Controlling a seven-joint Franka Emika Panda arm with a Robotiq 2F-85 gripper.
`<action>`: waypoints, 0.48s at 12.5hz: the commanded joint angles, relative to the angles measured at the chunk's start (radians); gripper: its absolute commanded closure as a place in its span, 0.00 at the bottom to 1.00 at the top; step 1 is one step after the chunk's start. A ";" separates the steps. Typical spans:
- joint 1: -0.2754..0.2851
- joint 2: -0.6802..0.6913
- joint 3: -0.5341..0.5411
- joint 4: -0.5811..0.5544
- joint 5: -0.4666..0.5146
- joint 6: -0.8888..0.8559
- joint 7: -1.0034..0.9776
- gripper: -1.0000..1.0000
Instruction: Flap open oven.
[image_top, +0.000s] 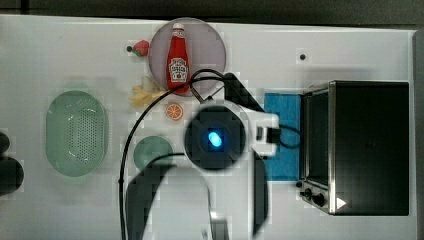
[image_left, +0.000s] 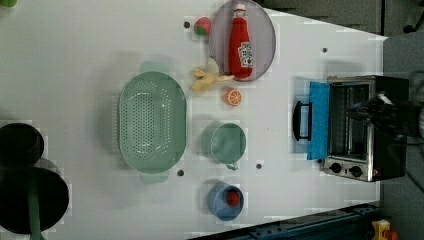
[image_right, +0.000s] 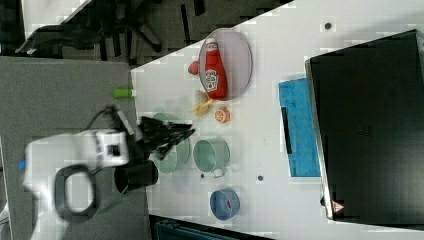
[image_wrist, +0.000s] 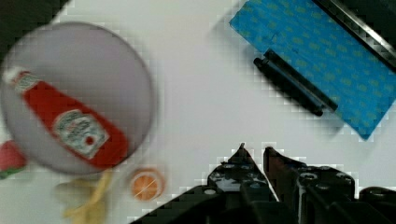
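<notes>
Wrist view: fingers (image_wrist: 254, 156) nearly closed, holding nothing, above the desk (image_wrist: 201, 93); oven (image_left: 360, 127) door (image_wrist: 308, 60) lies flapped open beyond them. Risk: descending could strike the handle (image_wrist: 294, 84).

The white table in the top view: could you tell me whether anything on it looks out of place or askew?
Only one oddity: the red ketchup bottle lies flat on the round grey plate rather than standing. The black toaster oven's blue door hangs open, which looks intended.

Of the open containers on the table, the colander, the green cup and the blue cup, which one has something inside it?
The blue cup: a small red thing lies inside it. The green colander and the green cup hold nothing.
</notes>
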 joint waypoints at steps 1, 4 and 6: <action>-0.012 -0.065 -0.021 0.024 0.053 -0.103 0.041 0.82; -0.011 -0.133 -0.021 0.059 0.054 -0.195 0.041 0.82; -0.011 -0.151 -0.021 0.113 0.054 -0.306 0.041 0.82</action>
